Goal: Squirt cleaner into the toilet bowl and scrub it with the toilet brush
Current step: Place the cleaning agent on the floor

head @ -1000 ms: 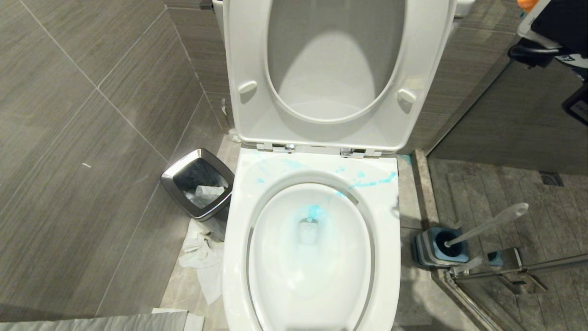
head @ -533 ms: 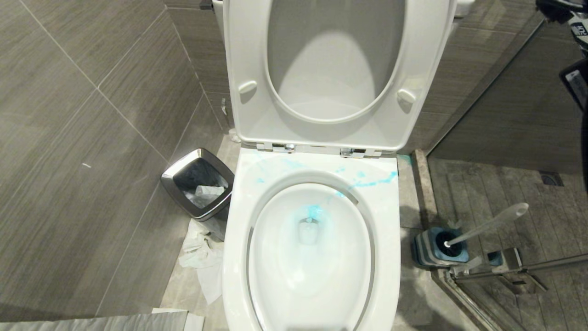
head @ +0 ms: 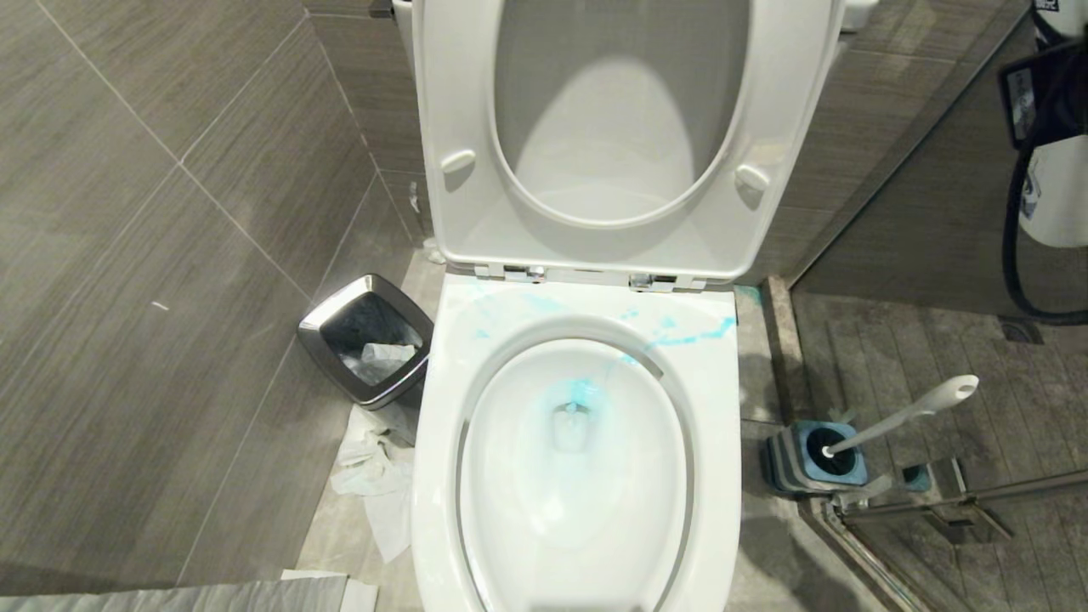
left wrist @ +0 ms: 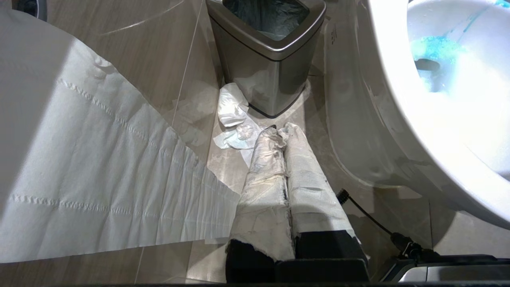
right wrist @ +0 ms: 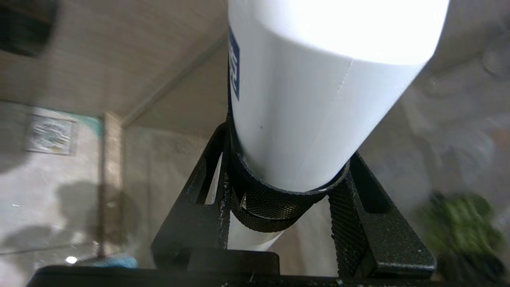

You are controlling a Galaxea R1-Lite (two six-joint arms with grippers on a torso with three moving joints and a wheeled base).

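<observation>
Cleaner bottle (right wrist: 318, 99) sits clamped between the right gripper (right wrist: 279, 199) fingers, up right of the toilet bowl (head: 578, 527).

glossy ceramic toilet bowl (head: 722, 476), brushed-metal bin (head: 327, 319), matt tile floor (head: 127, 340)

Grey tiled floor (head: 170, 382). Toilet bowl (head: 578, 476) stands centre frame; a steel-rimmed waste bin (head: 367, 340) left of it, crumpled white paper (head: 374, 476) below the bin, toilet brush (head: 858, 429) in its holder lower right.
</observation>
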